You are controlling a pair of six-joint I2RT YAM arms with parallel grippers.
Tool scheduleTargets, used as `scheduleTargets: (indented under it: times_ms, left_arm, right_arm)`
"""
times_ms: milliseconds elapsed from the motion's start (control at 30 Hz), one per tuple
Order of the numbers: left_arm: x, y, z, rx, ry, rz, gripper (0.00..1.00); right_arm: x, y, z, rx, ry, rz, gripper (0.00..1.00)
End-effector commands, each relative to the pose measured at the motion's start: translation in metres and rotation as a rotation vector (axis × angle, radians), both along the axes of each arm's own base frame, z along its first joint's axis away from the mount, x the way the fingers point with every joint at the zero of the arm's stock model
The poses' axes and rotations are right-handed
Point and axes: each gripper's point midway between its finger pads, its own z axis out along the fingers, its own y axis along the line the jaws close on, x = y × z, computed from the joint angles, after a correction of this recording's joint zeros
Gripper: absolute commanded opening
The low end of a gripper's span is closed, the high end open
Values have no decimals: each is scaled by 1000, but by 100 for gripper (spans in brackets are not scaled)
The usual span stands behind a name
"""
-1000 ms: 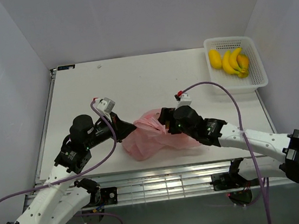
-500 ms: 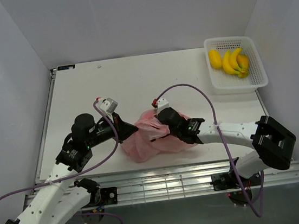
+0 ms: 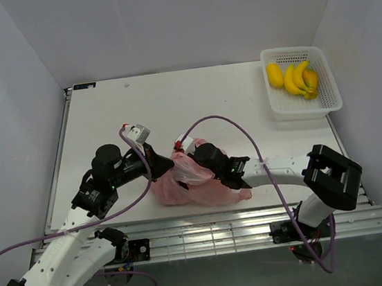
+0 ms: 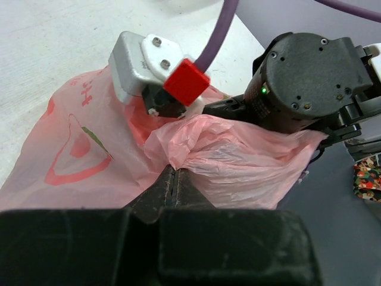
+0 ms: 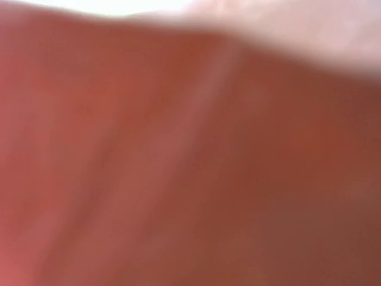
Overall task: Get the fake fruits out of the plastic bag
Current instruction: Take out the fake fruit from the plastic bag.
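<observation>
Step in hand, as I read it: reach in and fish out a fruit.

Left hand (image 4: 173,179) is clamped fully shut on a gathered fold of the pink bag (image 3: 204,190) at its left side, holding the mouth up. Right hand (image 3: 194,158) is buried in the bag through that mouth. Its jaws are spread wide, but the plastic hides them, so I can't tell if anything sits between them. Its own camera gives nothing but blurred pink film.

To do it well:
- Left hand should hold the fold taut and a bit high, so the mouth doesn't collapse onto the right wrist.
- Right hand should close only once a fruit is squarely between the jaws. Thin crinkly film will likely bunch in there easily.
- Pull out slowly along the way in, or the whole bag may drag across the tabletop (image 3: 172,103).
- The purple cable (image 3: 223,119) on the right wrist loops close above the bag, so watch for snagging.

Containers:
- The bag lies near the front edge of the tabletop, between the two arms. I can't make out any fruit through it.
- The white basket (image 3: 290,51) sits at the far right corner, well apart. It holds a banana bunch (image 3: 299,76), a plain yellow mango (image 3: 275,75) and an orange-and-green mango (image 3: 311,79).
</observation>
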Motion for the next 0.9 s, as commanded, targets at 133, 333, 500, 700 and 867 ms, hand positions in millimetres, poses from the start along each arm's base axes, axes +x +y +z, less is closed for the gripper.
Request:
scheduleTargets:
  times_ms: [133, 333, 500, 700, 867]
  left_arm:
    - [-4, -3, 4, -18, -20, -31, 0]
    - [-5, -2, 5, -21, -24, -30, 0]
    - [-5, -1, 8, -25, -29, -26, 0]
    - [-4, 1, 7, -23, -32, -8, 0]
    - [0, 2, 4, -15, -22, 15, 0]
  right_arm:
    - [40, 15, -4, -4, -33, -221, 90]
    - [46, -18, -81, -228, 91, -423, 90]
    - [41, -18, -103, -272, 126, -411, 92]
    - [42, -10, -84, -223, 106, -382, 91]
    - [43, -5, -44, -108, 67, -362, 31]
